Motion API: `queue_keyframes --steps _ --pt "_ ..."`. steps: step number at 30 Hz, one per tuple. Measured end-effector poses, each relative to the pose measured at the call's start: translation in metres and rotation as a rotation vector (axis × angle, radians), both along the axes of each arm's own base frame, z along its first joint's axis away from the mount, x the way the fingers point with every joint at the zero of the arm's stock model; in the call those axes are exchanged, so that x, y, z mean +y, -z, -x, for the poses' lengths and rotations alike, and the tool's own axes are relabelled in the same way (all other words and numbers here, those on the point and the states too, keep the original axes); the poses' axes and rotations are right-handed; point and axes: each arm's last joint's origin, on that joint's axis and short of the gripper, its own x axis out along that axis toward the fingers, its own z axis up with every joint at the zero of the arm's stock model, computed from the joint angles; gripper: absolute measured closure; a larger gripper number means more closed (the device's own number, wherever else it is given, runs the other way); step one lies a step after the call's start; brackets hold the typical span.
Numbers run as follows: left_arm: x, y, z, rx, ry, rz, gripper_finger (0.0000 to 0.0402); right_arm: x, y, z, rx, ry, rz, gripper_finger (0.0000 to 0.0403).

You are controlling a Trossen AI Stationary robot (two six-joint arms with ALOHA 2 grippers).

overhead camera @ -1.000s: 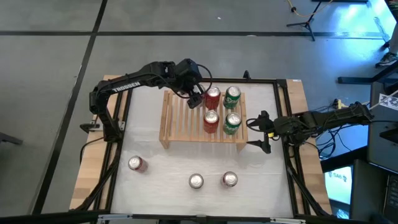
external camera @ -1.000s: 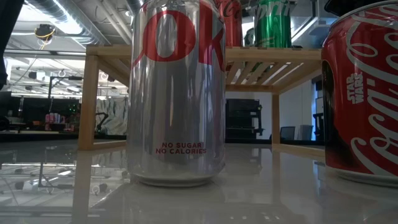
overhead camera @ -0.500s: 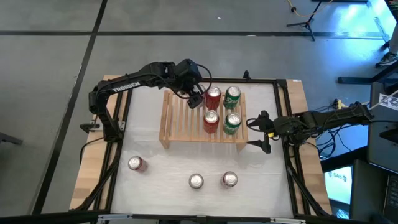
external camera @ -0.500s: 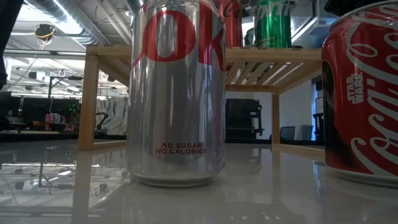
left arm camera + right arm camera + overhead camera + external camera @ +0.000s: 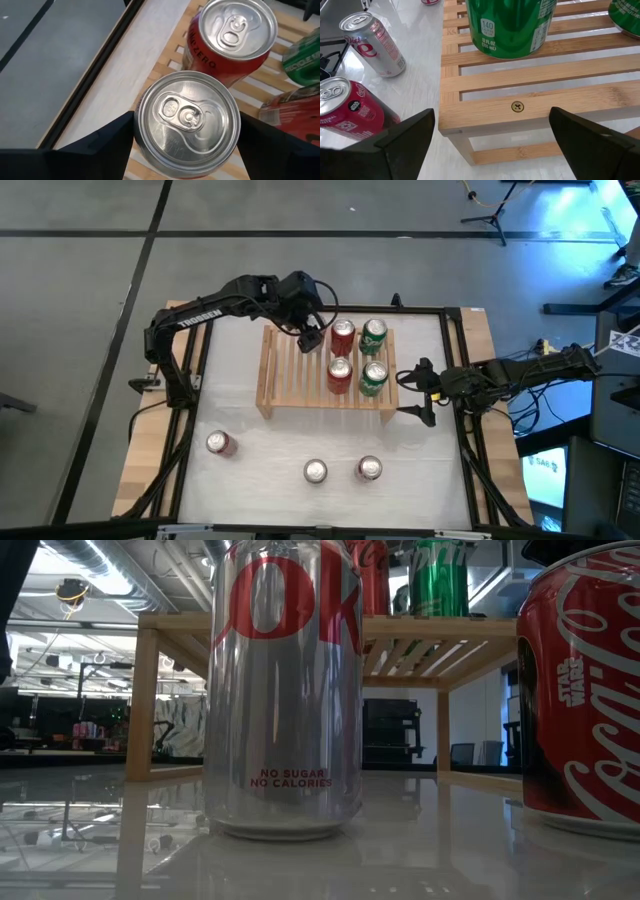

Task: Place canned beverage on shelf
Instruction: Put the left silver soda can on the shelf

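Observation:
The light wooden shelf (image 5: 300,375) stands mid-table with two red cans (image 5: 343,337) and two green cans (image 5: 373,377) upright on its right half. My left gripper (image 5: 310,338) hangs over the shelf's far edge, shut on another can whose silver top (image 5: 187,117) fills the gap between its fingers; a red can (image 5: 232,35) stands just beyond it. In the high view the gripper hides this can. My right gripper (image 5: 415,393) waits open beside the shelf's right end (image 5: 520,107). My left gripper has the can pinched between its two fingers (image 5: 112,137), one against each side of the can's upper wall (image 5: 137,122). The fingers slant down from the table's far left. The can stays upright over the slats (image 5: 165,70); its base is hidden by its own top.
Three more cans stand on the white table near its front: a red one (image 5: 219,443), a silver one (image 5: 316,471) and a red one (image 5: 369,469). The shelf's left half (image 5: 285,370) is bare slats. A black frame (image 5: 195,360) borders the table.

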Motion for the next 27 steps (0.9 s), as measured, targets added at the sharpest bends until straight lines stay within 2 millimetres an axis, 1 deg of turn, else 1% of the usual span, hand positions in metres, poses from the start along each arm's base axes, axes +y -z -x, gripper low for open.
queue_keyframes --steps 7,15,21,27 --pt "0.000 0.000 0.000 0.002 -0.003 0.002 0.0112 0.000 0.000 0.000 0.000 0.000 0.000 0.0010" --pt "0.000 0.009 0.000 0.024 -0.025 0.025 0.0112 0.000 0.000 0.000 0.000 -0.002 0.003 0.0010" --pt "0.000 0.009 0.000 0.022 -0.025 0.026 0.0112 0.000 0.000 0.000 0.000 -0.002 0.003 0.0010" --pt "0.000 0.010 0.000 0.025 -0.021 0.032 0.0092 0.000 0.000 0.000 0.000 -0.003 0.004 0.0010"
